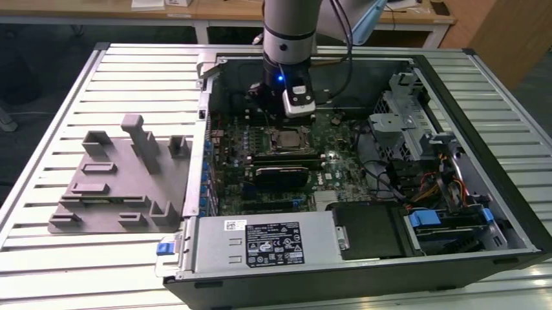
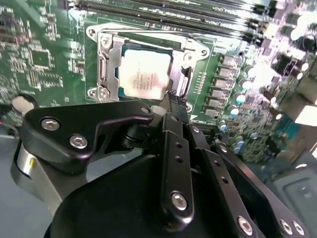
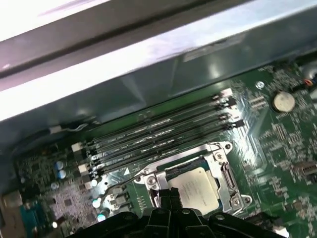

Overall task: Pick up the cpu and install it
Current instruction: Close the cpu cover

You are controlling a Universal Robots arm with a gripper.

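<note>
You have the gripper (image 3: 166, 191) down inside the open computer case (image 1: 362, 281), over the motherboard (image 1: 345, 174). In the first wrist view its two black fingertips (image 3: 160, 198) sit pressed together with nothing between them. The cpu (image 3: 195, 186) is not in its grasp. It lies flat in the metal socket frame (image 3: 226, 173), silver top plate up, just beyond the fingertips and apart from them. The second wrist view gives you the same layout from the other side (the chip pale and square inside the frame), with the finger ending close to one edge of the chip.

A row of dark memory slots (image 3: 158, 132) runs along the far side of the socket, between it and the rear wall of the case. In the exterior view the socket sits near the middle of the motherboard. A black heatsink block (image 1: 280, 174) lies just beside it, toward the power supply (image 1: 263, 242). A grey plastic fixture (image 1: 121, 181) rests on the slatted table (image 1: 52, 258), outside the case wall, on the exterior view's left.
</note>
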